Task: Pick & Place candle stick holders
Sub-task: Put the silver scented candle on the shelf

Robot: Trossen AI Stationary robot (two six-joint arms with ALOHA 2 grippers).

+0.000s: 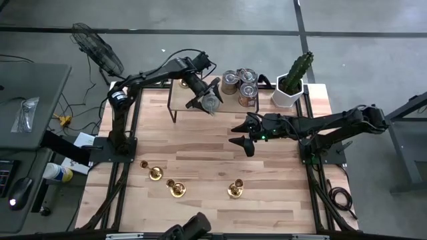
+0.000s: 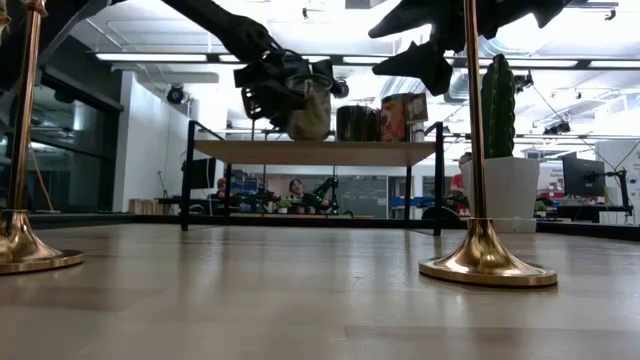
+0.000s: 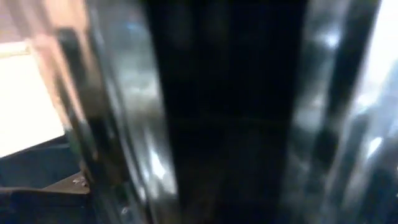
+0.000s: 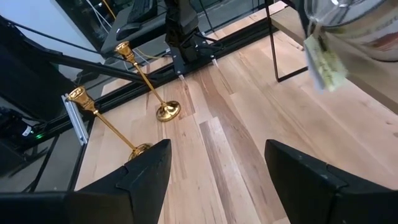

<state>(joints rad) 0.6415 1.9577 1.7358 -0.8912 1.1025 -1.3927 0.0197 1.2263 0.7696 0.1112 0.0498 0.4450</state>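
We count three candle stick holders (image 1: 177, 189) upright along the table's (image 1: 220, 157) near edge. Our left gripper (image 1: 208, 101) holds what looks like a tin can (image 1: 212, 103) at the shelf (image 1: 175, 94), beside three cans (image 1: 241, 83). Our right gripper (image 1: 241, 134) hovers mid-table, jaws partly open.

We can read no text, brand or number anywhere; the labels on the cans (image 1: 240, 85) are illegible.

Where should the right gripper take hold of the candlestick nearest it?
On the thin stem, probably, coming in level from the side. The candlestick stands upright on its flared base, and the low view shows a bare stem rising straight above it. The right gripper hangs open over the table, farther back.
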